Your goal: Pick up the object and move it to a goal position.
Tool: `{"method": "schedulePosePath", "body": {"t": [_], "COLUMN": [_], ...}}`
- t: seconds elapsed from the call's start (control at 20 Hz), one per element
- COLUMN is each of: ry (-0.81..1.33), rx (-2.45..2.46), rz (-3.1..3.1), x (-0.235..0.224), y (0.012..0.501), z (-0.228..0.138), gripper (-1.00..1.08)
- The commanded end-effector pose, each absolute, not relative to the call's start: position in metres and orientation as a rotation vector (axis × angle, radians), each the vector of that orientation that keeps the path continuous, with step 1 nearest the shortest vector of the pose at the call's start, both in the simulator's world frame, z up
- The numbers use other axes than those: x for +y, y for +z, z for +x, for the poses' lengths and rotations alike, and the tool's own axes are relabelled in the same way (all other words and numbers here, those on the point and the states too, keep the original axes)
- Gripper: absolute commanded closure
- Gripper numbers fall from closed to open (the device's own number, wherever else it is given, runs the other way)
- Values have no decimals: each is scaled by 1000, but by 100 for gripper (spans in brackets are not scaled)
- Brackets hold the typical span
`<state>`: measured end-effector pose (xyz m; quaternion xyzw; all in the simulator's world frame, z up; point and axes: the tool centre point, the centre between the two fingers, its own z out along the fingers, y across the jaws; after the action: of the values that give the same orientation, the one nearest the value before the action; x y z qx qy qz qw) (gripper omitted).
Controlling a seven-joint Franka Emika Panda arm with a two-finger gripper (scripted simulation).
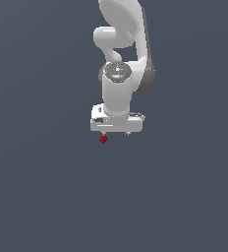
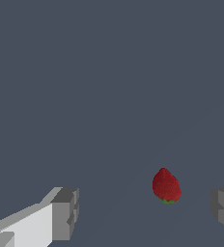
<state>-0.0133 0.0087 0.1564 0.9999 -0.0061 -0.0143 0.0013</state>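
The object is a tiny dark red, strawberry-like lump (image 1: 103, 140) with a green base. In the exterior view it sits just below the gripper's finger on the exterior view's left. My white gripper (image 1: 115, 133) points down with its jaws wide apart and holds nothing. In the wrist view the object (image 2: 166, 185) lies within the span between the two grey fingertips (image 2: 65, 212), closer to the one at the picture's far side, and touches neither. The gripper's midpoint (image 2: 145, 208) is beside the object.
A plain dark grey-blue floor (image 1: 47, 197) fills both views. The white arm (image 1: 118, 59) rises behind the gripper. No other objects, containers, edges or goal marker show.
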Motion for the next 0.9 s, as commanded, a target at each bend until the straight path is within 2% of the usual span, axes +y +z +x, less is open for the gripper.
{"method": "schedulePosePath", "body": {"t": [0.0,0.85], "ry": [-45,-47], "rx": [-19,-115], "rz": [3139,3154], "x": [9,-8], "y": [156,157], "z": [-13,-17], "gripper": [-92,-92]}}
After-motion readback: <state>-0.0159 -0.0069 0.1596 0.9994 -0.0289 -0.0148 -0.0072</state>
